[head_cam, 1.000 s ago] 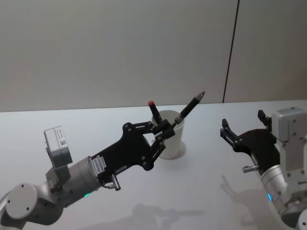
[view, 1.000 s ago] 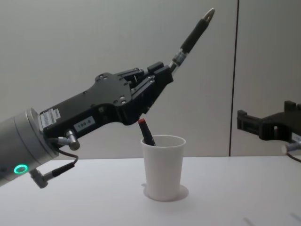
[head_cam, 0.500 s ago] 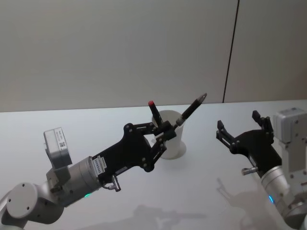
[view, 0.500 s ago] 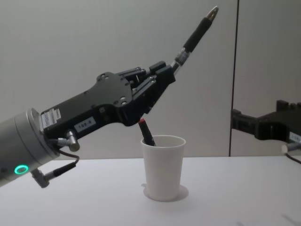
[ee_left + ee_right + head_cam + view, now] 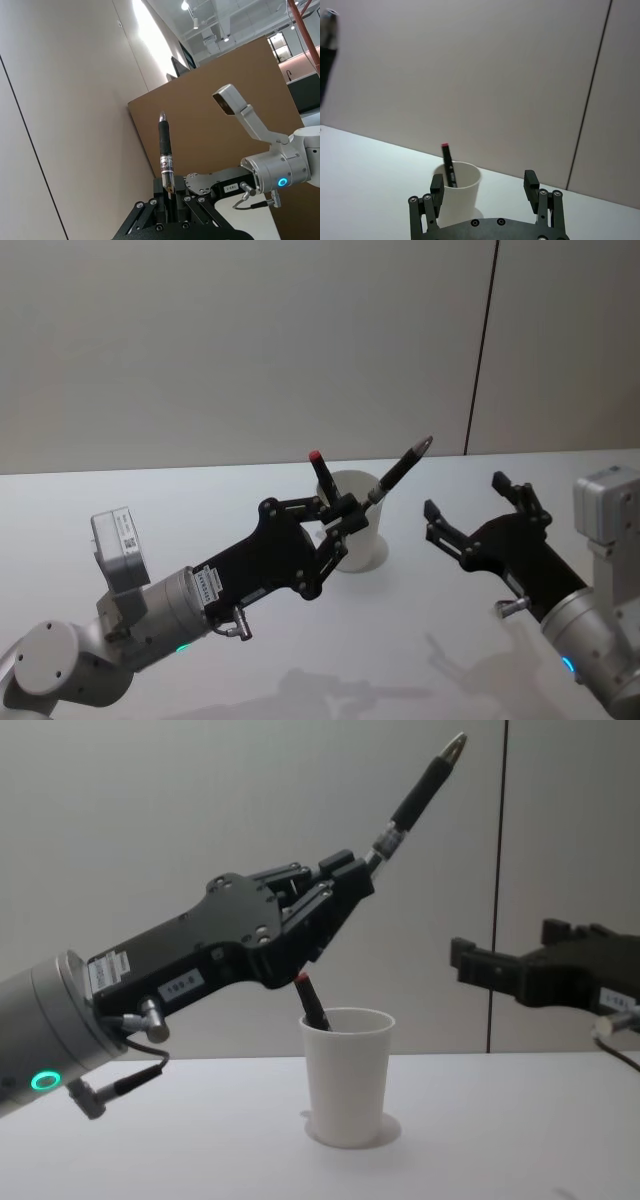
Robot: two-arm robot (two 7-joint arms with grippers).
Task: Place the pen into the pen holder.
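Note:
My left gripper (image 5: 345,512) is shut on a black pen (image 5: 398,470), holding it by its lower end just above the pen holder. The pen (image 5: 420,795) tilts up and to the right, silver tip uppermost, and rises from the left gripper (image 5: 169,197) as a black pen (image 5: 165,150). The pen holder (image 5: 358,535) is a white paper cup (image 5: 347,1070) standing on the table. In it leans a dark pen with a red cap (image 5: 310,1002). My right gripper (image 5: 465,495) hovers open to the right of the cup (image 5: 456,192), facing it, nothing between its fingers.
The white table (image 5: 300,660) runs out in front of a plain grey wall with a dark vertical seam (image 5: 482,350). My right gripper (image 5: 505,948) hangs above the table higher than the cup's rim.
My right gripper has moved left, closer to the cup and the held pen. The left gripper and its pen have hardly shifted.

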